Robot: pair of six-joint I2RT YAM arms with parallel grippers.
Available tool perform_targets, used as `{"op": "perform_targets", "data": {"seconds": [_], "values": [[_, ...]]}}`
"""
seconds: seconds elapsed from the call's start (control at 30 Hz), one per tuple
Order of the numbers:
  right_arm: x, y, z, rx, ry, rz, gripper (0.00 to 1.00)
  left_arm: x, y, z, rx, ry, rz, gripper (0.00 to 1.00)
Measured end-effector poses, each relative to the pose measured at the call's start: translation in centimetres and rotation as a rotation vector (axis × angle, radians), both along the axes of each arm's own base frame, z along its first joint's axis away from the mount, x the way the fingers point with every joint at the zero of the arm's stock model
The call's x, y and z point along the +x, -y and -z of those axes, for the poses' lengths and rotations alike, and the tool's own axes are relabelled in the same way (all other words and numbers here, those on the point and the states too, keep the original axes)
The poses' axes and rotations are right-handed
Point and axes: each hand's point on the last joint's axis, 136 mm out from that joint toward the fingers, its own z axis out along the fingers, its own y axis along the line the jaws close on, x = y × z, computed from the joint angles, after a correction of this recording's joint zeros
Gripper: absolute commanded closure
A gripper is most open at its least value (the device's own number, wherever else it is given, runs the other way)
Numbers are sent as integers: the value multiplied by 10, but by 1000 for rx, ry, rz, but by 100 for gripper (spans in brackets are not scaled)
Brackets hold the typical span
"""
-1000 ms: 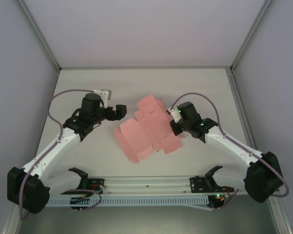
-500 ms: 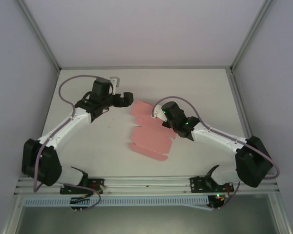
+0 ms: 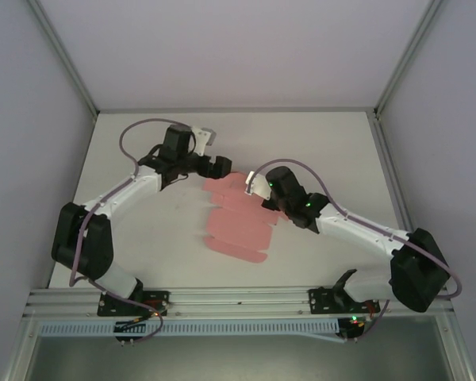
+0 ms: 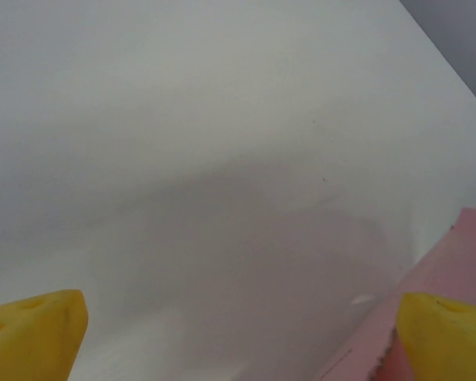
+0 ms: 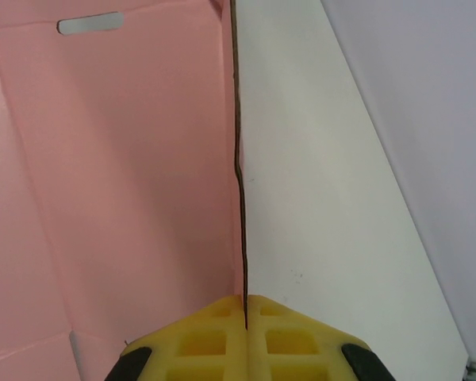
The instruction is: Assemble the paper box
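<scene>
One edge of the pink paper box (image 3: 238, 226), held up off the table at mid-table (image 3: 333, 151), is pinched at its 1 o'clock by the clenched right gripper (image 5: 244, 308), while the left gripper (image 3: 224, 167) gapes at 11 o'clock; a hard tug could tear or crease the card.

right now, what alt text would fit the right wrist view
The yellow right gripper is shut on an edge of the pink box, seen as a thin dark line up the middle. Pink card with a slot near the top spreads to the left, with white table to the right.
</scene>
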Motion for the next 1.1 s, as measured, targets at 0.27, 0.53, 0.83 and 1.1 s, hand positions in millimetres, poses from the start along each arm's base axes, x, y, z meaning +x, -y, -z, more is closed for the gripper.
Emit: {"op": "perform_targets", "data": {"seconds": [0.27, 0.53, 0.83, 1.1], "values": [[-2, -4, 3, 42, -33, 11, 100, -17, 24, 15, 56, 33, 98, 0], [-8, 1, 13, 92, -110, 73, 100, -9, 34, 17, 64, 116, -65, 0], [-3, 1, 7, 139, -95, 123, 100, -11, 21, 9, 21, 142, -202, 0], [-5, 10, -6, 178, -17, 129, 100, -27, -47, -30, -23, 179, -316, 0]]}}
